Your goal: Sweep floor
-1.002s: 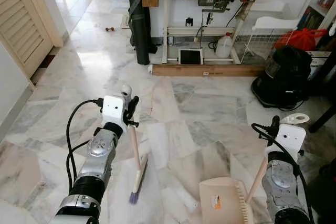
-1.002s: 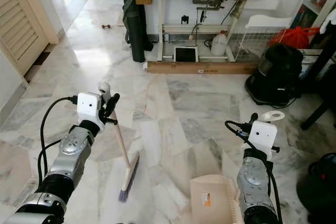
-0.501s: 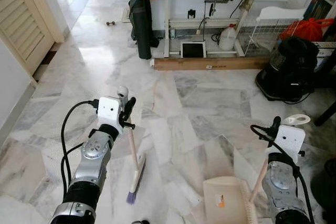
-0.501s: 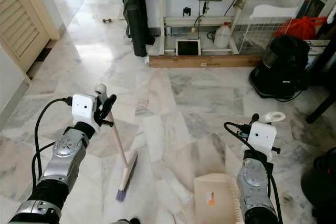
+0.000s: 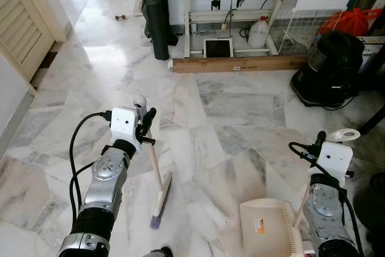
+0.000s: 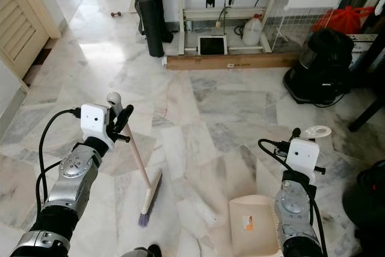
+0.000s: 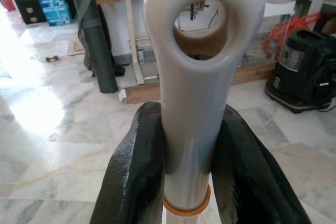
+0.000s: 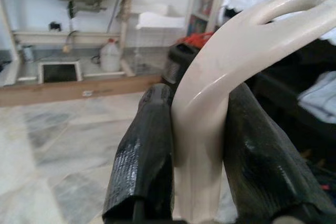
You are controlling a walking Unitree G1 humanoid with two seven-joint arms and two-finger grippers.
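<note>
- Your left gripper is pinched on the broom, both black fingers pressed against the cream handle just below its hanging loop.
- The broom slants down from that grip to the near right; its purple-tipped bristles rest on the marble floor in front of you.
- Your right gripper is clamped on the dustpan handle, a finger on either side of it.
- The dustpan sits on the floor at near right, its beige tray to the left of your right arm and well apart from the broom head.
- Far ahead you have a workbench with a wooden plank on the floor before it, and a black vacuum at far right.
- A louvred door stands at far left.
</note>
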